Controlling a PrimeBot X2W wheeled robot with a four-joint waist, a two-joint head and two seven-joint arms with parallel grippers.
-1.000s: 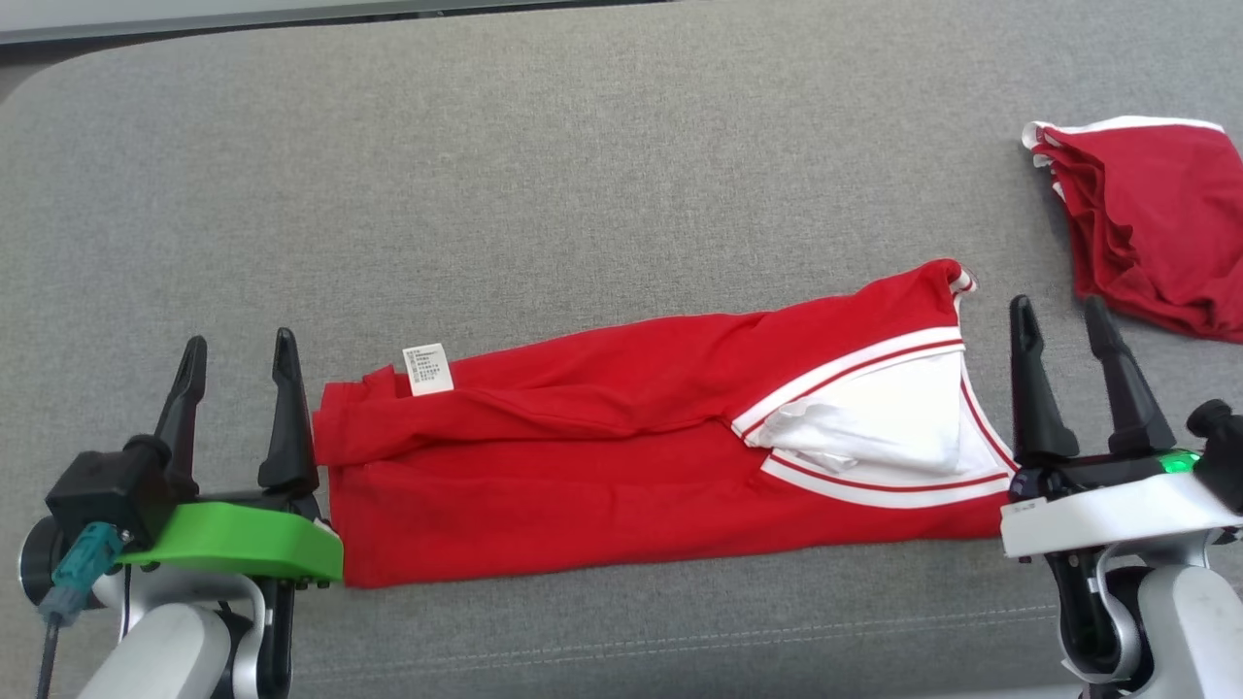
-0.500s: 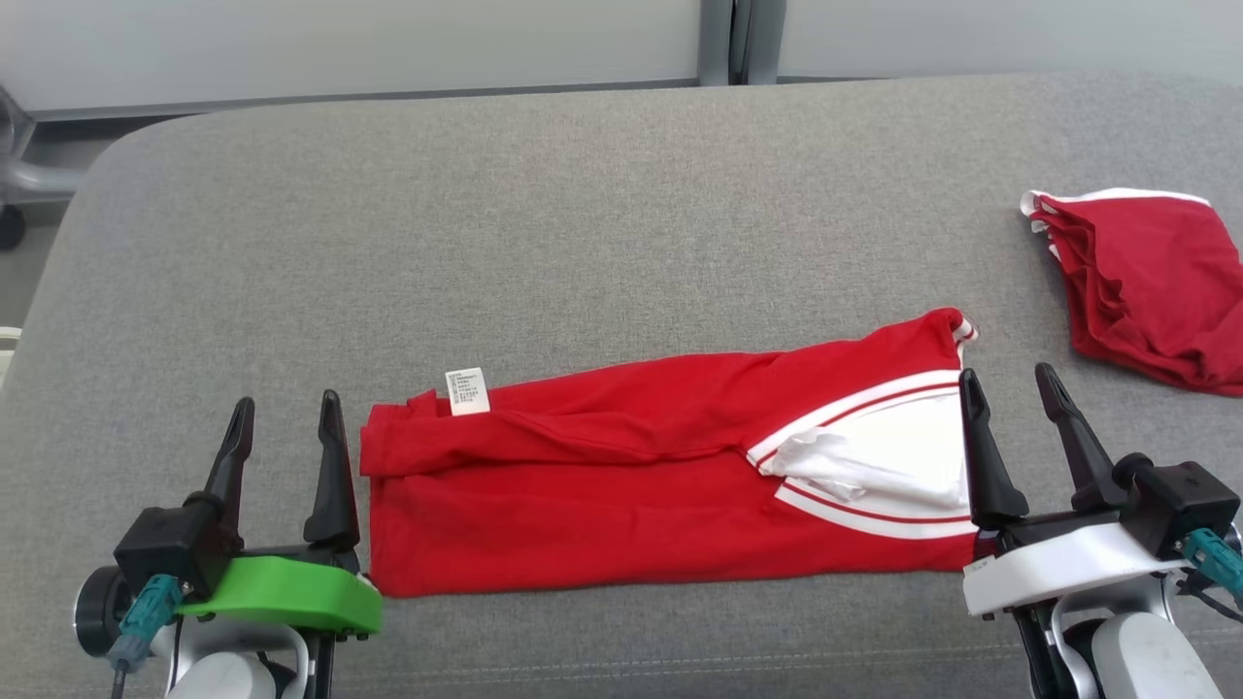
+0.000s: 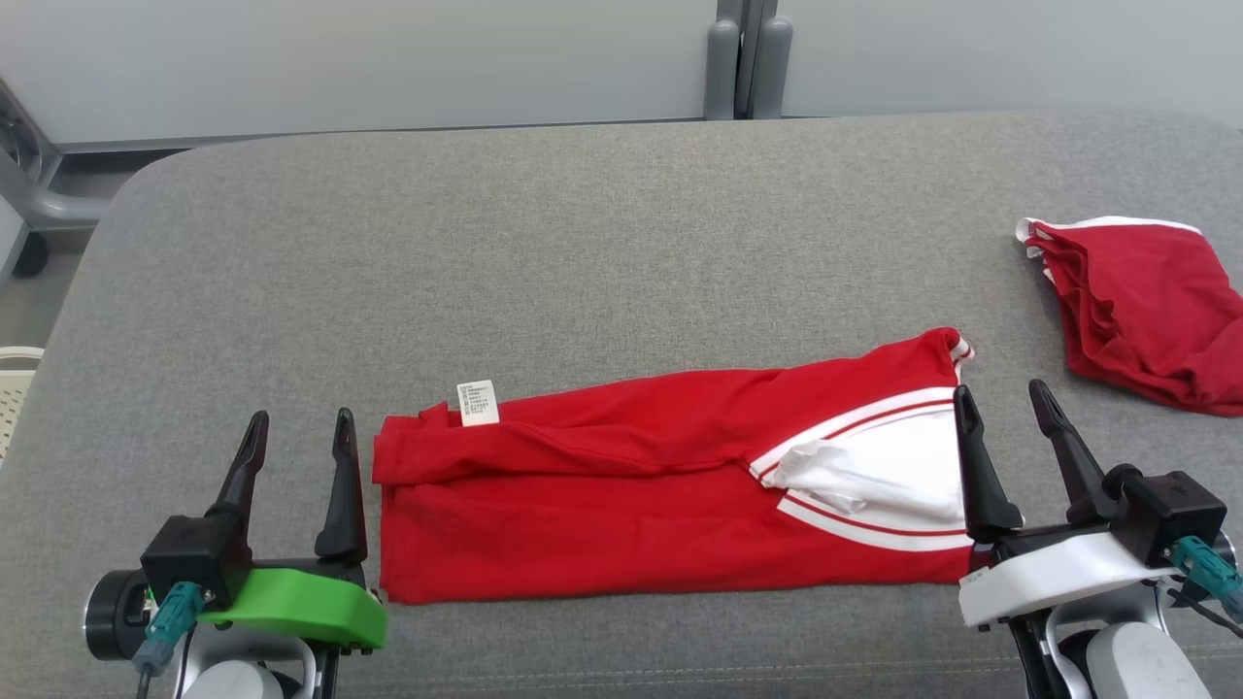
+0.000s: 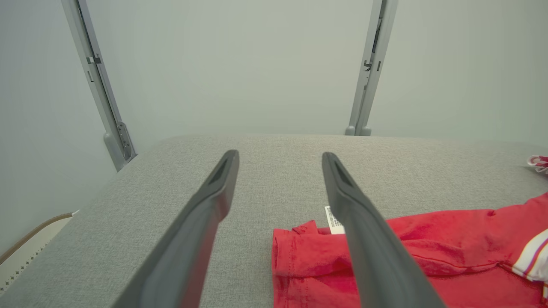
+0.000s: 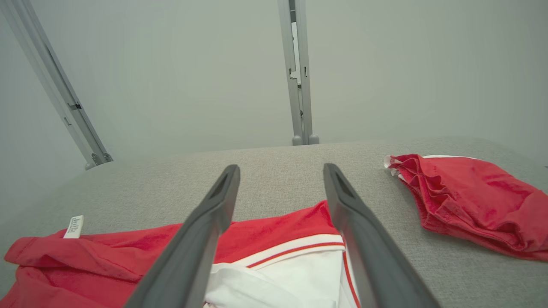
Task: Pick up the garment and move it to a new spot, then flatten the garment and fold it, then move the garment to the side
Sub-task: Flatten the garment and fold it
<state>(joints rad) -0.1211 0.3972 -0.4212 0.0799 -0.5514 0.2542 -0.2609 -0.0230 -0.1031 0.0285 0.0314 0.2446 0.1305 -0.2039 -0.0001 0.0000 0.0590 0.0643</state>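
In the head view, the red garment point(image 3: 602, 505) is seen folded into a long band lying flat across the near part of the grey padded surface point(image 3: 583, 272). A white care label point(image 3: 478, 403) is seen at its left end and a white panel point(image 3: 884, 466) edged with stripes at its right end. The left gripper point(image 3: 301, 419) is placed just beside the band's left end. The right gripper point(image 3: 999, 390) is placed at the right end, with its inner finger overlapping the edge of the white panel. Both pairs of fingers are spread wide and nothing is held. A second, darker red garment point(image 3: 1136, 311) is seen bunched well apart at the far right. In the left wrist view, the two dark fingers are seen widely parted above the surface, one of them crossing the band's labelled end; whether it touches cannot be told. In the right wrist view, the fingers are likewise held wide apart over the white panel, and the bunched garment is seen beyond them to one side.
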